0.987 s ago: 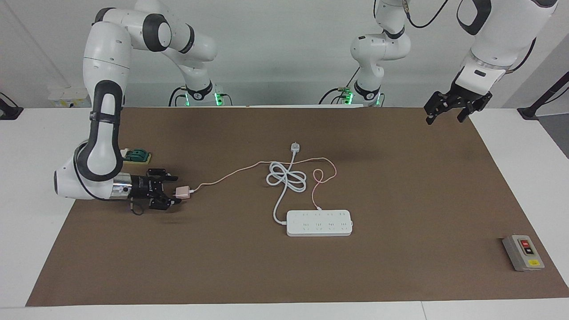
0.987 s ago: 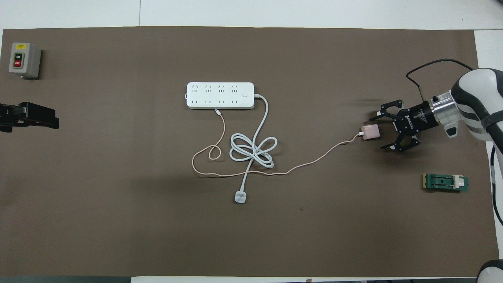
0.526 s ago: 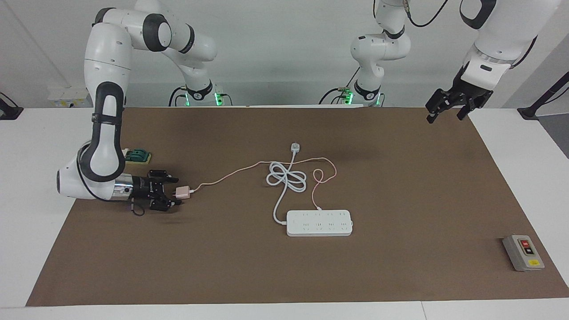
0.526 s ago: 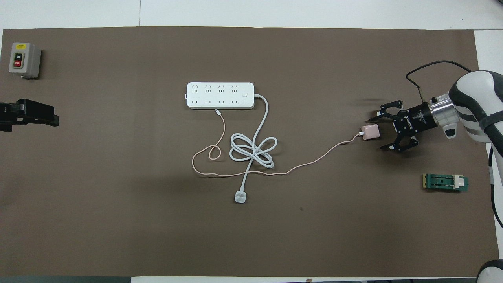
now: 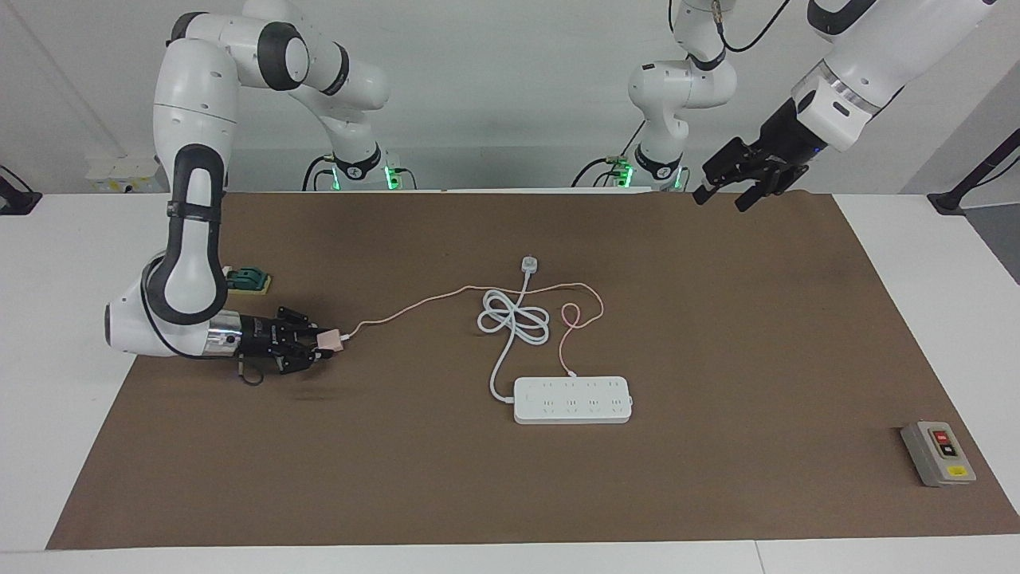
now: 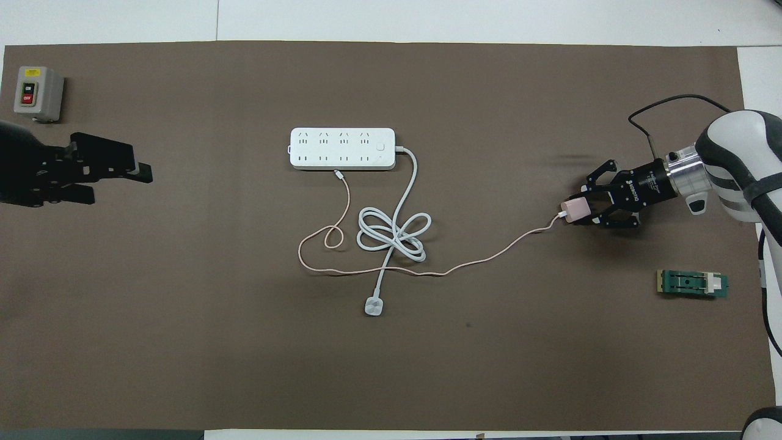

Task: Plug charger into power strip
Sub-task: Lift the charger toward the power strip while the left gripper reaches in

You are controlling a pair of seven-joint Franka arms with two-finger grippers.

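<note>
The charger (image 5: 327, 340) (image 6: 575, 209), a small pale pink cube, lies at the right arm's end of the mat. My right gripper (image 5: 317, 344) (image 6: 580, 209) lies low along the mat, shut on the charger. Its thin pink cable (image 6: 489, 260) trails across the mat toward the power strip (image 5: 572, 399) (image 6: 342, 148), a flat white socket bar near the mat's middle. My left gripper (image 5: 723, 191) (image 6: 131, 170) hangs high in the air over the left arm's end of the mat, open and holding nothing.
The strip's thick white cord (image 6: 394, 232) loops beside it and ends in a round white plug (image 6: 374, 305). A grey switch box (image 5: 937, 453) (image 6: 38, 93) sits at the left arm's end. A green block (image 5: 247, 279) (image 6: 692, 283) lies by the right arm.
My right gripper has shut on the charger, which shifted slightly. My left gripper has swung in over the mat toward the middle.
</note>
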